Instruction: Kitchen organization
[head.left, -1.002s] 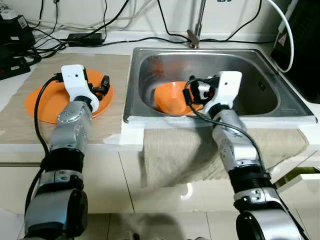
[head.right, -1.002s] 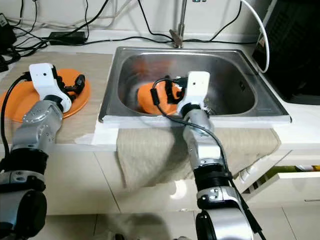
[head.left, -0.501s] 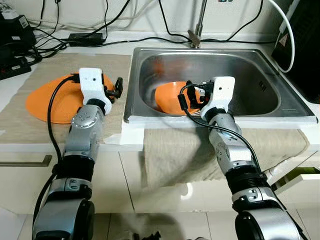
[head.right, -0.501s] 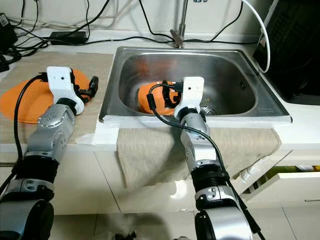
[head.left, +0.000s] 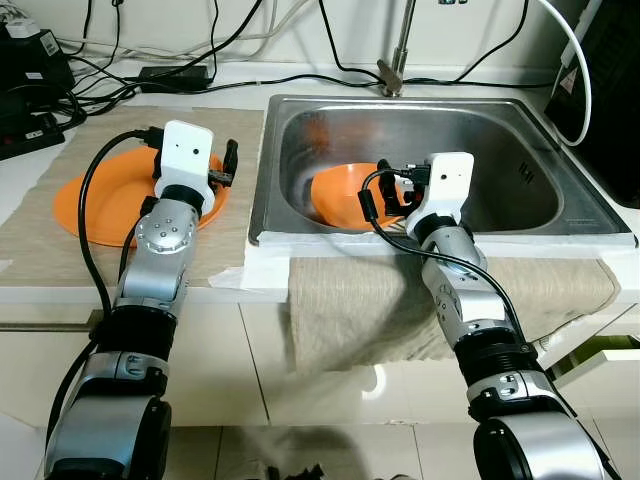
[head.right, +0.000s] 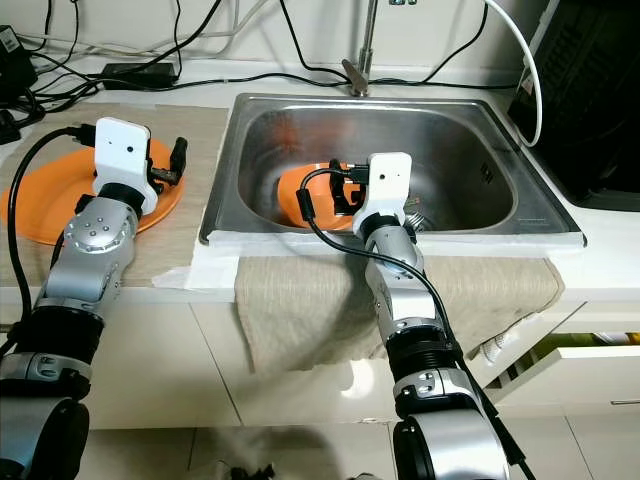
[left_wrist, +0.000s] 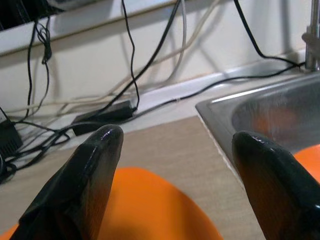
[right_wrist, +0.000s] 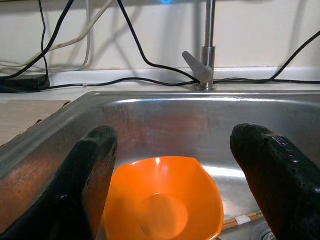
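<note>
Taking the sink (head.left: 520, 215) as the landmark: well to its left, at the far edge of the tabletop (head.left: 30, 185), black cables (head.left: 100, 85) and a power brick (head.left: 170, 73) lie along the wall. Nearer the sink, on a beige mat (head.left: 235, 130) that runs up to the sink's left rim, rests a flat orange plate (head.left: 85, 200). The left hand (left_wrist: 172, 165) hovers over the side of the plate nearest the sink, just left of the sink's rim, its two black fingers (left_wrist: 95, 165) spread apart with nothing between them; the left wrist view looks past them over the plate and mat toward the wall cables and the sink's corner. Inside the sink, in its left half, an orange bowl (right_wrist: 162, 202) sits upright on the steel bottom. The right hand (right_wrist: 177, 175) is held above the sink's front rim, pointing in over the bowl, fingers (right_wrist: 272, 170) wide apart and empty, not touching the bowl. A thin stick-like item (right_wrist: 242, 220) lies on the sink floor just beside the bowl, too small to identify. The tap (head.left: 392, 60) stands at the middle of the sink's back rim. A beige cloth (head.left: 350, 310) hangs over the tabletop edge in front of the sink. To the right of the sink, a white hose (head.left: 575, 70) curves down beside a dark appliance (head.left: 615, 90).
</note>
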